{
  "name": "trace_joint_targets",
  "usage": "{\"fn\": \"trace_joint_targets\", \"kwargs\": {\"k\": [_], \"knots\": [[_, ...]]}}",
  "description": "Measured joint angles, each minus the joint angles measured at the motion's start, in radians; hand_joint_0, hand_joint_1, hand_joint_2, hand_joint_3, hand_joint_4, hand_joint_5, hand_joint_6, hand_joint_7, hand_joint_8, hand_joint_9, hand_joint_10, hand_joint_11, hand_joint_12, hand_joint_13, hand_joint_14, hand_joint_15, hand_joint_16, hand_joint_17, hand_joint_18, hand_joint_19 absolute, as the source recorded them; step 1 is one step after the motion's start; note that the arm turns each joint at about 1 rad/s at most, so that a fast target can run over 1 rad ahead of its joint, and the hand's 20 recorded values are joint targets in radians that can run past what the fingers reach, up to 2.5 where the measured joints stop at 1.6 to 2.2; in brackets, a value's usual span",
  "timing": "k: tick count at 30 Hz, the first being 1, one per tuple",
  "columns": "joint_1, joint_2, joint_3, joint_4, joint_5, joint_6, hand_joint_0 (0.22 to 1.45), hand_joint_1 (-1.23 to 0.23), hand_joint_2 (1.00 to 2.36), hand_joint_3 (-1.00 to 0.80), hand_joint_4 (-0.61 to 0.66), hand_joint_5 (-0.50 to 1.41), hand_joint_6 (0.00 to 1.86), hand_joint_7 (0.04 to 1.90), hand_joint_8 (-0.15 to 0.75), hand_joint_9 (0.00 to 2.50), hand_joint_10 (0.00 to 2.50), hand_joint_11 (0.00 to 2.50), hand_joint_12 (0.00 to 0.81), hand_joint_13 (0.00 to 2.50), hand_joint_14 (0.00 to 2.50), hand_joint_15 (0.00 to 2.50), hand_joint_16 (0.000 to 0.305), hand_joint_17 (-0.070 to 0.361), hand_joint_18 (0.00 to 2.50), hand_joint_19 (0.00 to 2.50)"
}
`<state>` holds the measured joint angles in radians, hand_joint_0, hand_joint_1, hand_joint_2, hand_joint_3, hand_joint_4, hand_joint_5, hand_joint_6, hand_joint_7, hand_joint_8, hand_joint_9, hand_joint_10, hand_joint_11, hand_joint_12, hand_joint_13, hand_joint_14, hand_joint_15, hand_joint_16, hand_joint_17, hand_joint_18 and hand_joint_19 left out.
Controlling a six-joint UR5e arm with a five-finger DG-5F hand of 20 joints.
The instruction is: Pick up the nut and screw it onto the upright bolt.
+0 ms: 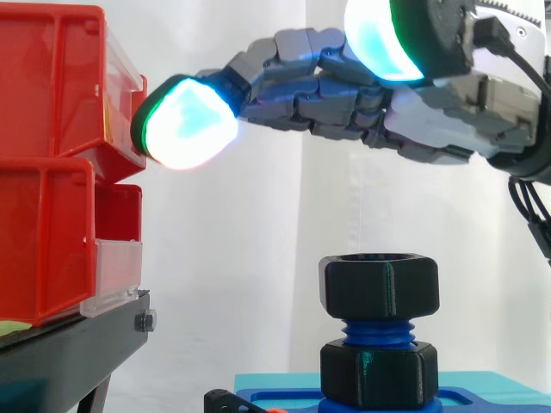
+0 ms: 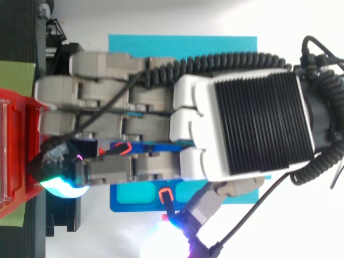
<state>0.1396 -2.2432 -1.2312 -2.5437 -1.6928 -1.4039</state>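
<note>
the hand [image 1: 430, 120] stretches across the top of the frame, fingers straight and holding nothing. one glowing fingertip [image 1: 189, 122] is right at the front of the upper red bin [image 1: 52, 77] at upper left. the black nut [image 1: 379, 286] sits atop the blue bolt [image 1: 377, 331] at lower middle, well below the hand. from above, the hand covers both, over a cyan mat [image 2: 183, 45].

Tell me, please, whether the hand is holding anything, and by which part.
Nothing is held: the hand, fingers straight, hovers clear above the black hexagonal nut on the blue threaded bolt.
</note>
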Motion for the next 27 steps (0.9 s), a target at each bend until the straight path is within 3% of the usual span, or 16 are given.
{"fn": "trace_joint_targets", "kwargs": {"k": [8, 19, 27], "knots": [[0.020, -0.001, -0.033, -0.003, 0.032, 0.000, 0.45, -0.04, 1.00, -0.50, 0.16, -0.19, 0.50, 0.64, 0.216, 0.22, 0.00, 0.00, 0.336, 0.00, 0.00, 0.00, 0.048, 0.108, 0.00, 0.00], [0.021, -0.001, -0.036, -0.090, 0.039, -0.002, 0.47, -0.08, 1.00, -0.50, 0.20, -0.16, 0.50, 0.70, 0.237, 0.33, 0.00, 0.00, 0.323, 0.00, 0.00, 0.00, 0.043, 0.097, 0.00, 0.00], [0.021, -0.001, -0.036, -0.103, 0.039, 0.000, 0.48, -0.16, 1.00, -0.50, 0.24, -0.13, 0.50, 0.74, 0.253, 0.45, 0.00, 0.00, 0.241, 0.13, 0.00, 0.00, 0.027, 0.061, 0.00, 0.00]]}}
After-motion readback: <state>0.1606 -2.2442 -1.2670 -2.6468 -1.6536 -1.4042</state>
